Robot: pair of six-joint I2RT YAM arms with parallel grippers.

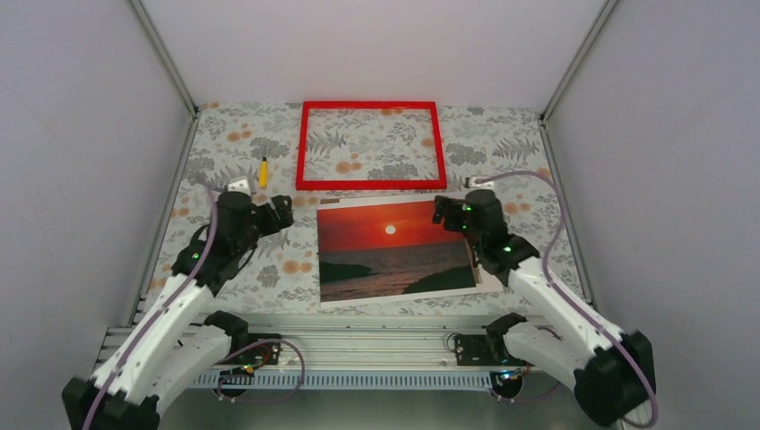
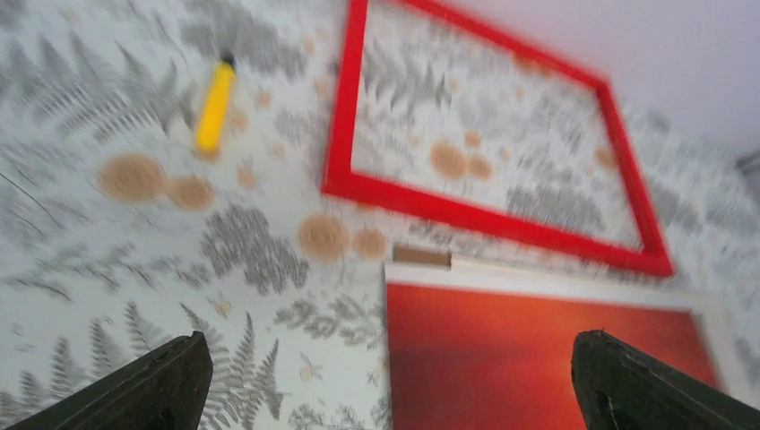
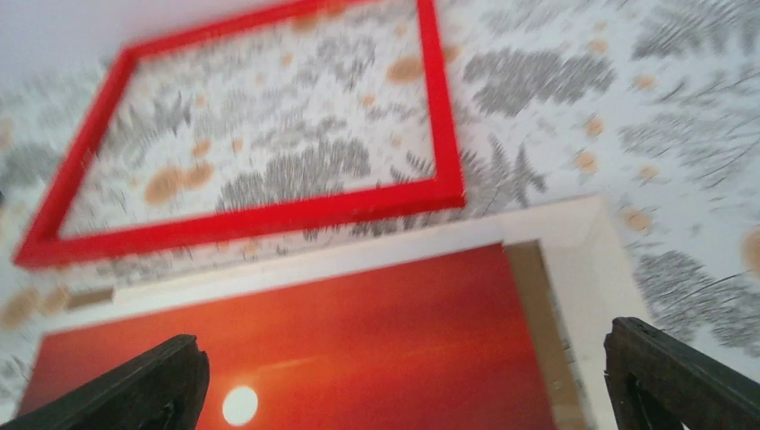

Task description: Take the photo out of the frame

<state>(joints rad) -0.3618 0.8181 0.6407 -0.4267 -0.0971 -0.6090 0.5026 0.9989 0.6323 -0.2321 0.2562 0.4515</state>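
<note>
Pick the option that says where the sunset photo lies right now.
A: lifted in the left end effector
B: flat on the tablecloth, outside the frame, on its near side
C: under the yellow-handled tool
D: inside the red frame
B: the sunset photo lies flat on the tablecloth just on the near side of the red frame, whose opening shows only the patterned cloth.

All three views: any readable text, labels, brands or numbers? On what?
None readable.
The photo is only a sunset, no caption.
The frame is plain red.
The yellow tool is too small and blurred to show markings.
The tablecloth has only a fern pattern.
</note>
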